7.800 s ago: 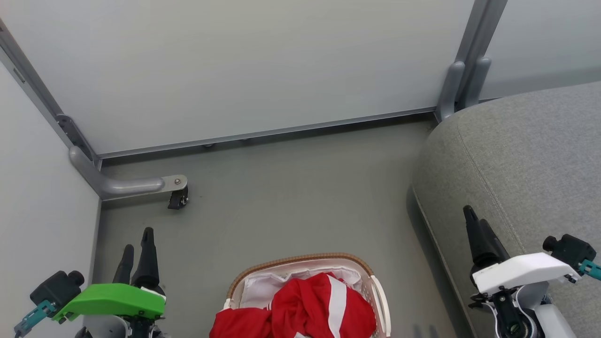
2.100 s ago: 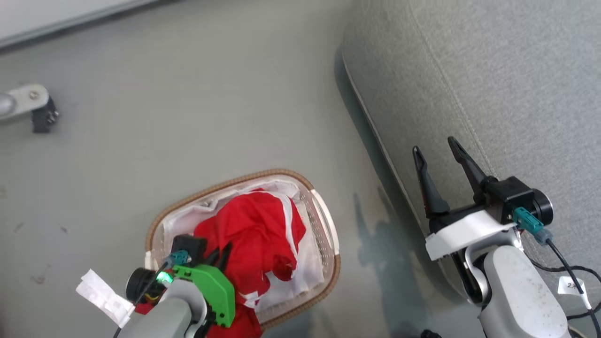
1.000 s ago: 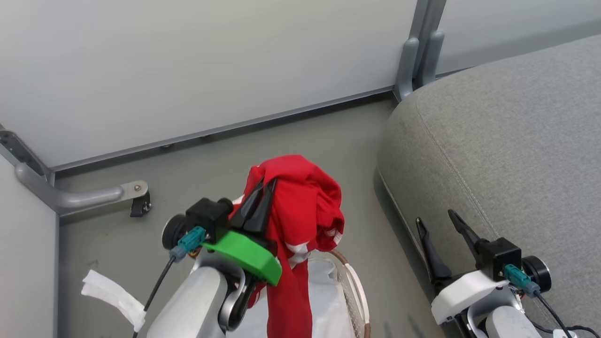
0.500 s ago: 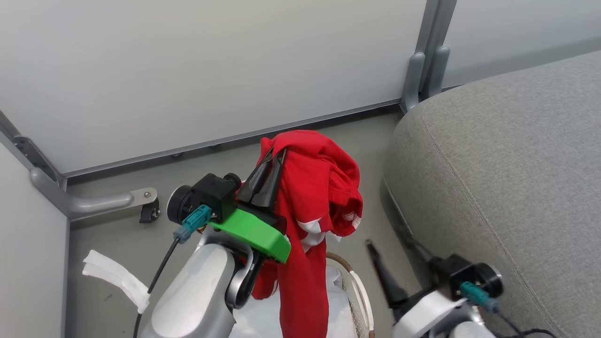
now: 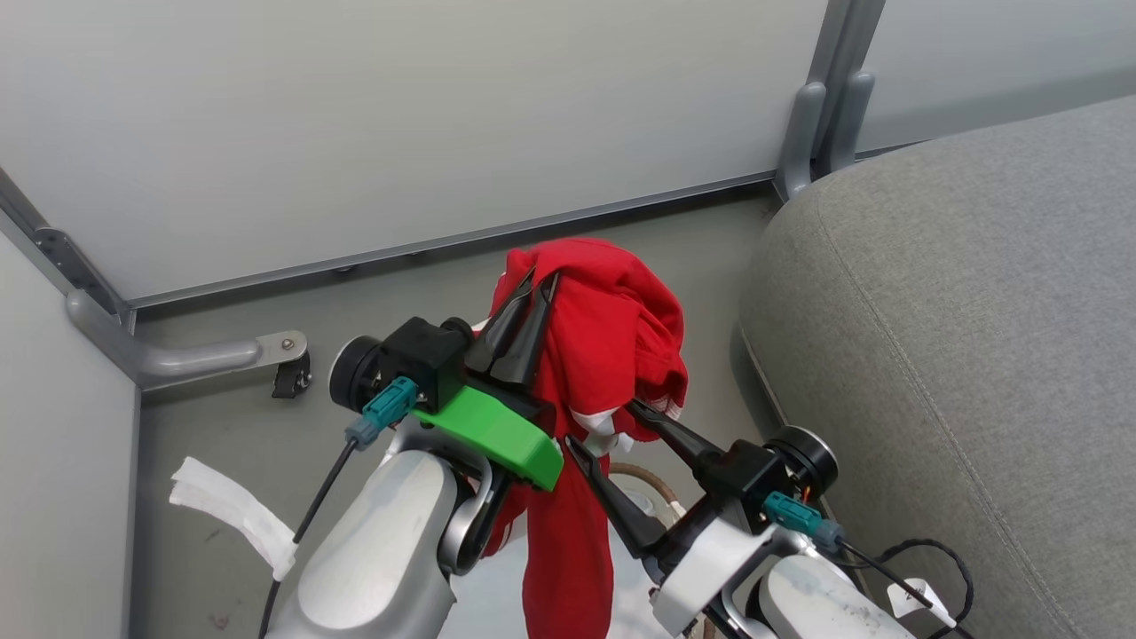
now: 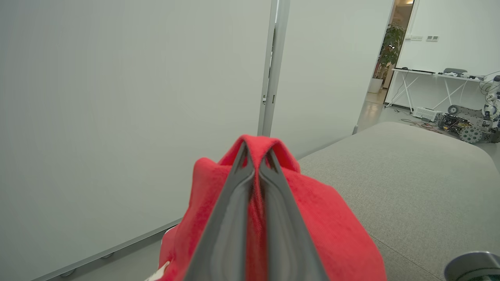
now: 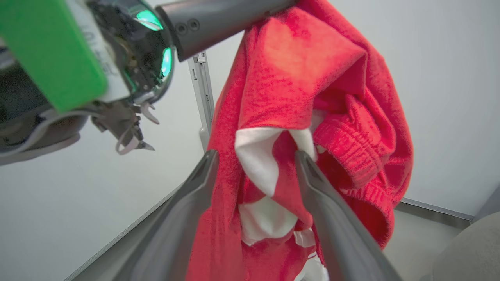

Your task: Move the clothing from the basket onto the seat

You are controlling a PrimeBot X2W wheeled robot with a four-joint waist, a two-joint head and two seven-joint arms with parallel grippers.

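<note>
Half a second back the right gripper (image 5: pixel 602 424) sat low by the seat's near edge; now it has swung left under the hanging cloth, its fingers (image 7: pixel 332 218) spread wide on either side of a white-striped fold, not yet pinching it. The left gripper (image 5: pixel 541 278) has its fingers pressed together on a top fold of the red sports garment (image 5: pixel 612 328) and has carried it a little higher. The garment hangs in the air above the basket (image 5: pixel 639 466), just left of the seat (image 5: pixel 958 337) and touching neither. I judge a two-handed hold is being set up before the swing right. The fabric is thin and limp, bunched in soft folds with a gathered elastic hem; the seat is coarse grey weave, round-cornered, with one stitched seam; the basket rim is brown wicker.
</note>
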